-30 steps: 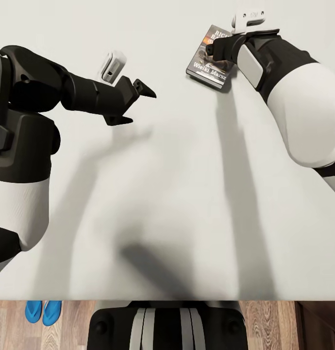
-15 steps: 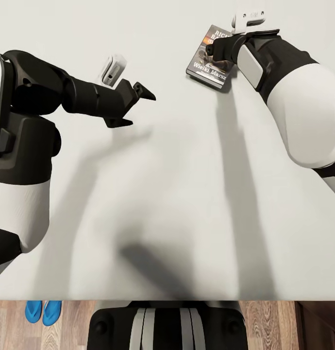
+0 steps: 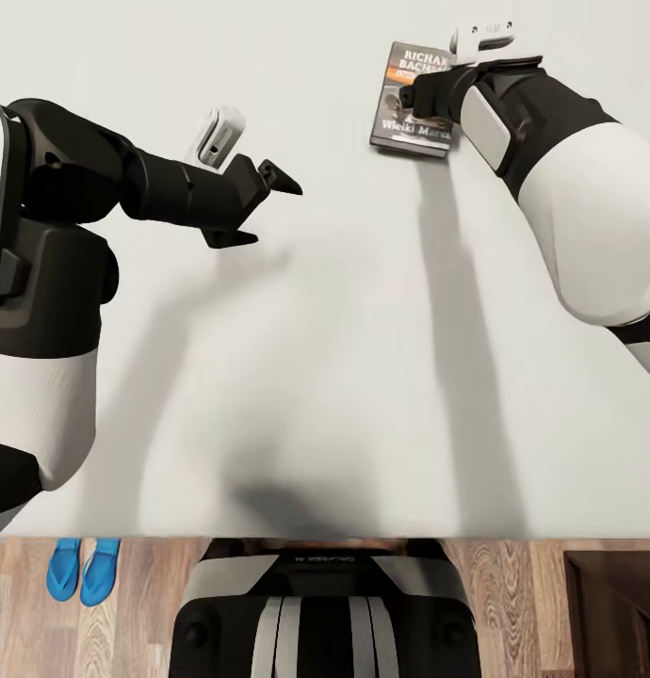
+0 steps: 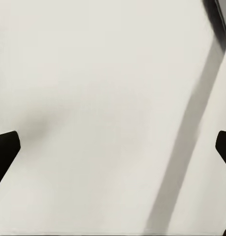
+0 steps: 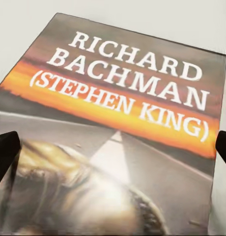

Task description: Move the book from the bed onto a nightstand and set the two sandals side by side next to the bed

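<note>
While the head view looks steeply down, the bed point(image 3: 344, 377) takes up most of it as a smooth, matte, pale grey-white mattress crossed by the arms' long soft shadows. Along its near edge runs a strip of brown wood-plank floor point(image 3: 513, 603) with visible grain. Both arms are glossy black at the joints and white on the rounded shells.

The left gripper point(image 3: 261, 207) hangs over bare mattress, its two angular black fingers point(image 3: 280, 178) spread apart and holding nothing; the left wrist view shows the dark fingertips at opposite edges with plain sheet between them.

The right gripper point(image 3: 412, 100) reaches to the book point(image 3: 407, 111), a thin rectangular paperback lying flat on the far part of the mattress. Whether the fingers are closed on it cannot be told; in the right wrist view the two dark tips point(image 5: 6, 152) stand wide at either side of the cover point(image 5: 118, 142).

White capitals read "RICHARD BACHMAN", with "(STEPHEN KING)" on an orange band above a grey road.

Two bright blue, smooth sandals point(image 3: 83, 570) lie side by side on the floor, just beside the bed.
</note>
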Robot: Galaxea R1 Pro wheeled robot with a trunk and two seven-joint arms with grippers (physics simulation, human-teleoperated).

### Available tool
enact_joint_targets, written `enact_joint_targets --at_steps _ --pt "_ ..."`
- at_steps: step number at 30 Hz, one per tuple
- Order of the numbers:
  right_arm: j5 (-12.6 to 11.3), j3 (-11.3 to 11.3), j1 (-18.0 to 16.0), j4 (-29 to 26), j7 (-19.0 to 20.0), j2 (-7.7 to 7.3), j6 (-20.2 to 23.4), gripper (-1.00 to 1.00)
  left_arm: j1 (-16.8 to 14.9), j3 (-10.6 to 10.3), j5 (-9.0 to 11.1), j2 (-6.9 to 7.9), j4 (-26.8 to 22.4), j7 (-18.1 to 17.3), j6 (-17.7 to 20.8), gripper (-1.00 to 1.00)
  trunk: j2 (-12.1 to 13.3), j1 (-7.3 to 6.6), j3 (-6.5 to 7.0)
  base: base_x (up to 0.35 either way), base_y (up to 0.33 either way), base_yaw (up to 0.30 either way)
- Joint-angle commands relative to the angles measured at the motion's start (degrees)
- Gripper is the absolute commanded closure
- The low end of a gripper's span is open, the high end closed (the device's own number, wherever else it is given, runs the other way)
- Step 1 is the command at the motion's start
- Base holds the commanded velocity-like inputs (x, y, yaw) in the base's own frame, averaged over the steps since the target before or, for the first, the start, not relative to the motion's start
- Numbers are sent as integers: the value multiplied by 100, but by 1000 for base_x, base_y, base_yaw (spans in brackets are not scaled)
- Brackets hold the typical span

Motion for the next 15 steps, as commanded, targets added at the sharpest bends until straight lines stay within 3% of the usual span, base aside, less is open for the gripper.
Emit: enact_joint_targets --at_steps 1,15 --pt "63 -20 2 187 21 3 38 -100 -5 -2 20 3 -2 35 51 -100 -1 -2 -3 -185 -35 0" --pt "63 -12 -4 187 21 3 68 -100 -5 6 18 3 -3 30 53 -100 -1 -2 -3 -54 -10 0"
